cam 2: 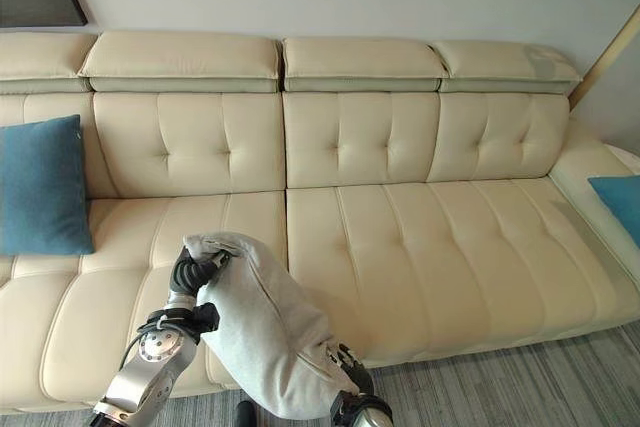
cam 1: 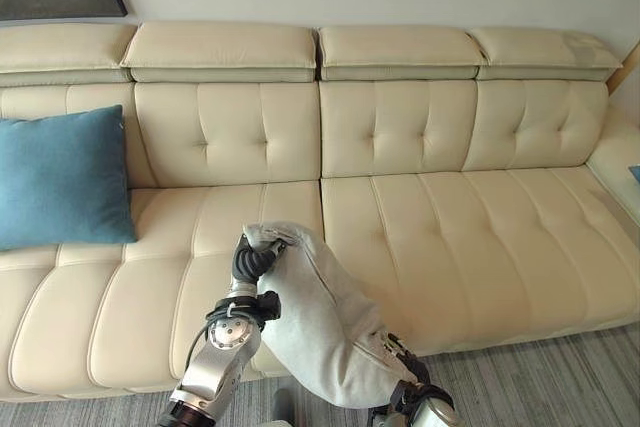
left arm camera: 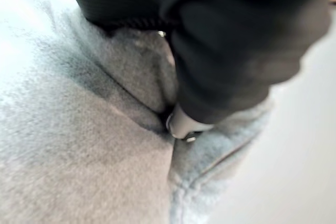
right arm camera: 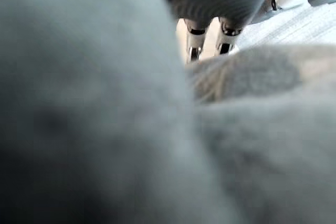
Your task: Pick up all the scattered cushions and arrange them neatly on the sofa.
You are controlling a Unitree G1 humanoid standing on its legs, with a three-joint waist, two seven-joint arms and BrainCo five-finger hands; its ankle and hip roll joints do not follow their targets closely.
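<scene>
Both hands are at a grey cushion (cam 1: 320, 332) before the cream sofa (cam 1: 480, 227): left hand (cam 1: 250, 259) clenching its far corner, right hand (cam 1: 408, 369) closing on its near end.

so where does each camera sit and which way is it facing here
Left eye view: on the head, facing down at the sofa; left hand gripping the grey cushion.
Right eye view: beside it, same scene.
Left wrist view: on the left wrist, pressed against the cushion.
Right wrist view: on the right wrist; right hand at the cushion.
All share the cushion.
</scene>
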